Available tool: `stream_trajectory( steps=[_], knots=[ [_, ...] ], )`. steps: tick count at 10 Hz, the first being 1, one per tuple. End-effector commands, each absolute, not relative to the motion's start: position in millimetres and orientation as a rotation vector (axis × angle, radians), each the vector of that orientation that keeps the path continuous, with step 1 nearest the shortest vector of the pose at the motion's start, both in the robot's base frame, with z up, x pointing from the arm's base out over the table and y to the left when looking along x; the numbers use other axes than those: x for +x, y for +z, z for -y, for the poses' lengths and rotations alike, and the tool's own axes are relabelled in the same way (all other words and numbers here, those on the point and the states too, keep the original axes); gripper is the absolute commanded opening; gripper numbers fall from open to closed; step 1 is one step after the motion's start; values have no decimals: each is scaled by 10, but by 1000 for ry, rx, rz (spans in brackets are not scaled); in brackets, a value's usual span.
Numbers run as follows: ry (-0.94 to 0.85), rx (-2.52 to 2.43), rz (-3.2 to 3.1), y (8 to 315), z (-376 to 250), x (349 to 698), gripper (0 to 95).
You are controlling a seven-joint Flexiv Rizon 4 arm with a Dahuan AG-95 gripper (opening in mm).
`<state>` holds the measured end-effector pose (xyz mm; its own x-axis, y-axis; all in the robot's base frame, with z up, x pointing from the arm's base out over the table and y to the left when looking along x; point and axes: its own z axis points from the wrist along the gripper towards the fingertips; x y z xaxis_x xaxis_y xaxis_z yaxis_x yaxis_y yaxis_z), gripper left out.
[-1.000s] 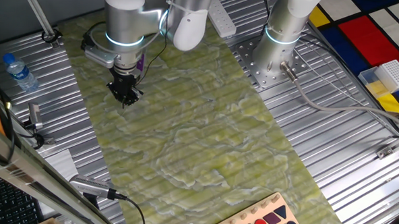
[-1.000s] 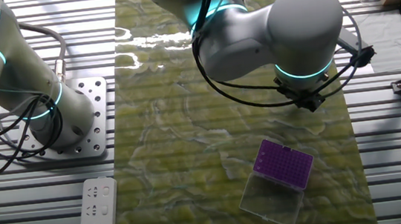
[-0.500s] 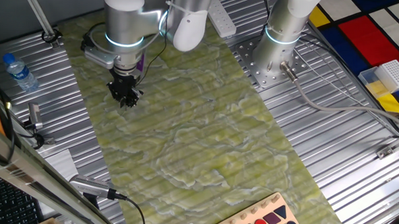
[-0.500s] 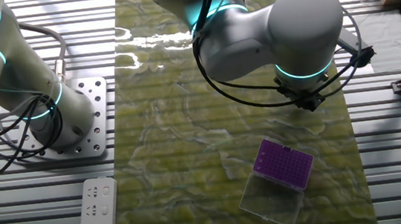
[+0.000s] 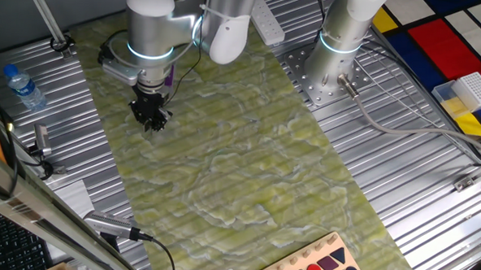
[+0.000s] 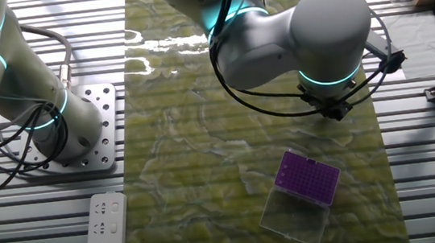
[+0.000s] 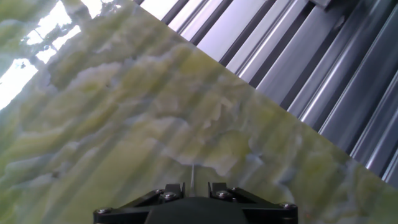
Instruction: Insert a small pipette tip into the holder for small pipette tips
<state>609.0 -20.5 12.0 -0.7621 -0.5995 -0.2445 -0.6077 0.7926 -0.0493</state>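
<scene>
Behind the arm, fingers [image 5: 150, 120] partly hidden, thin pipette tip [image 7: 193, 174] barely visible.

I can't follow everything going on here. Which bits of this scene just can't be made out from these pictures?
- Pincer: in the other fixed view the arm's big joint hides it.
- Pipette tip: only a thin sliver in the hand view; too small in either fixed view.
- Purple holder: clear in the other fixed view, blocked by the arm in one fixed view, outside the hand view.
- Grip on the tip: cannot tell.
</scene>
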Motion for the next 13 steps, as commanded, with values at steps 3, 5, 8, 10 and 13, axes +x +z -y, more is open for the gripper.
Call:
stream_trajectory(
  steps=[3,5,8,10,13],
  knots=[
    [42,-937,-2733,101,201,6104,0],
    [41,-937,-2732,89,199,6103,0],
    [40,-940,-2730,88,199,6103,0],
    [40,-938,-2731,89,199,6103,0],
    [19,-951,-2734,132,211,6108,0]
  ],
)
